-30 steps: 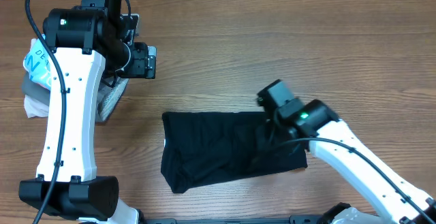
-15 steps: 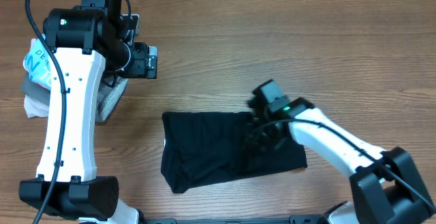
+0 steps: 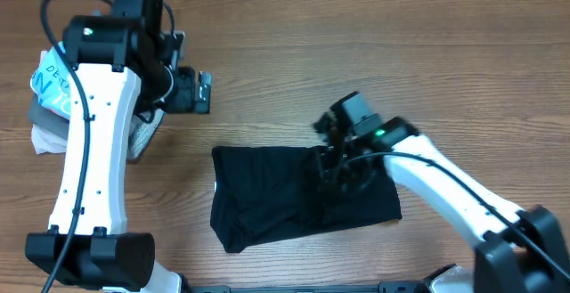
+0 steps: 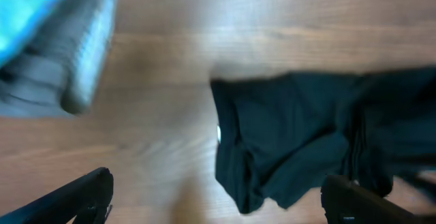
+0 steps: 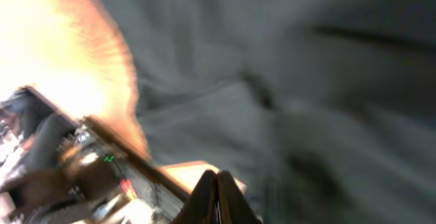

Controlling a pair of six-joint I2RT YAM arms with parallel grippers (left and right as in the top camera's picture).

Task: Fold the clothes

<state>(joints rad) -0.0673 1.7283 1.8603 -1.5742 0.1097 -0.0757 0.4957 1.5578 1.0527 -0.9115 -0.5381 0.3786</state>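
A black garment (image 3: 267,195) lies crumpled flat on the wooden table at centre front. It also shows in the left wrist view (image 4: 293,135) and fills the right wrist view (image 5: 306,81). My right gripper (image 3: 334,155) is low over the garment's right half, near its top edge. Its fingers (image 5: 218,183) are pressed together, and no cloth shows between them. My left gripper (image 3: 203,93) is open and empty, held above the bare table up and left of the garment. Its fingers (image 4: 218,190) are spread wide.
A pile of other clothes (image 3: 44,88), light blue, white and grey, sits at the table's left edge under the left arm. It shows in the left wrist view (image 4: 61,54). Bare wood lies behind and to the right of the garment.
My right gripper has moved left and slightly back across the garment's right half. The left arm has shifted a little toward me. The garment's outline looks the same.
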